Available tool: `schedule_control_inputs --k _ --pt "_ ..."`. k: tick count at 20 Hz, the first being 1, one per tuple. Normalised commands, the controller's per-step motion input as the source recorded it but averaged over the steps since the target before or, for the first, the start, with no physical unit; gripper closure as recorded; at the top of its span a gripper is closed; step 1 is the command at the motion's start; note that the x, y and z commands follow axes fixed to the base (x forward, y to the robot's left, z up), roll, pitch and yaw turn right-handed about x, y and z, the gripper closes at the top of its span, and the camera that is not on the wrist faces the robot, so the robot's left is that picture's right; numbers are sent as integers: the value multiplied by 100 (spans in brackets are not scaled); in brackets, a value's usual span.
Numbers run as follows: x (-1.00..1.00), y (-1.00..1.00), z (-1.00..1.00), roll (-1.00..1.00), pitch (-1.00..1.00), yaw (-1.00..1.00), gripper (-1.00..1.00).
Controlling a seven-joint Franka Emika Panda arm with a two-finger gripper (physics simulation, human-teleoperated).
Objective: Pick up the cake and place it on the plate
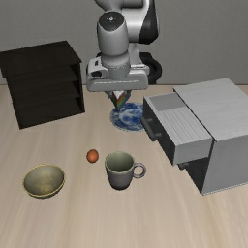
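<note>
Bowl (44, 181), mug (120, 170) apart; gripper (118, 100) over plate (132, 121)

The arm (131, 19) runs off the top edge, above the gripper (118, 101). Just beneath the gripper, the plate's (134, 120) far rim is covered. Well off to the exterior view's left, the black shelf unit (44, 82) is clipped by the edge. To the right, the grey cabinet (218, 121) is clipped too. Lower down, a small brown blob (92, 155) is too tiny to name.
</note>
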Motion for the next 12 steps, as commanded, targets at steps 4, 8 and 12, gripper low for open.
schedule_control_inputs --k 4,8,12 --pt "0 75 0 0 0 0 -100" --pt "0 0 0 0 0 0 -100" --pt "0 0 0 0 0 0 -100"
